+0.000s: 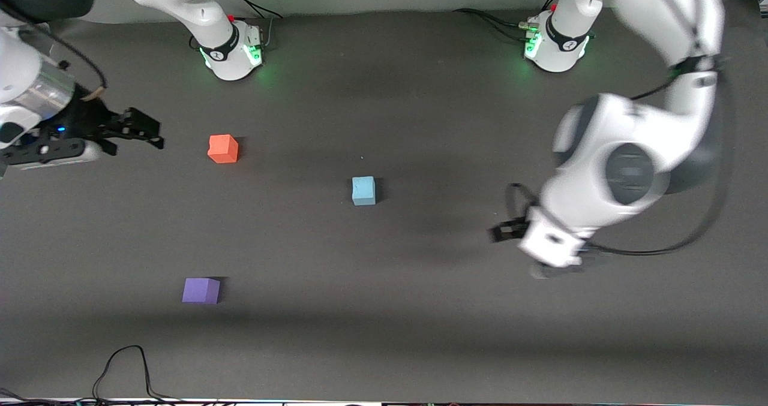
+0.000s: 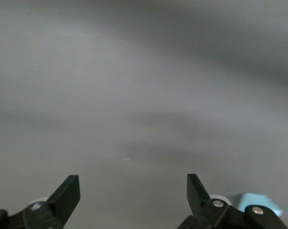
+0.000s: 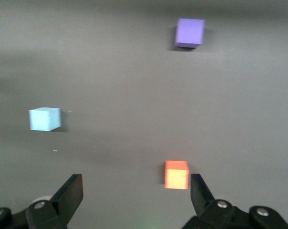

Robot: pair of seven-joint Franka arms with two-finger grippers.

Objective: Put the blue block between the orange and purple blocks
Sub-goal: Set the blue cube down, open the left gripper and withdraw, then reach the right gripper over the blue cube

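Observation:
The blue block (image 1: pixel 363 191) sits alone on the dark table near its middle. The orange block (image 1: pixel 223 149) lies toward the right arm's end, farther from the front camera than the purple block (image 1: pixel 201 290). My right gripper (image 1: pixel 150 133) is open and empty, over the table beside the orange block. Its wrist view shows the open gripper (image 3: pixel 137 191), with the orange block (image 3: pixel 176 175) close to one finger, the blue block (image 3: pixel 45 119) and the purple block (image 3: pixel 190 32). My left gripper (image 1: pixel 501 232) is open and empty (image 2: pixel 133 191), over the table toward the left arm's end. The blue block (image 2: pixel 256 200) peeks past one finger.
The two arm bases (image 1: pixel 231 49) (image 1: pixel 555 43) stand along the table's back edge with cables beside them. A black cable (image 1: pixel 123 367) loops on the table near the front edge at the right arm's end. The left arm's bulky elbow (image 1: pixel 624 172) hangs over the left arm's end.

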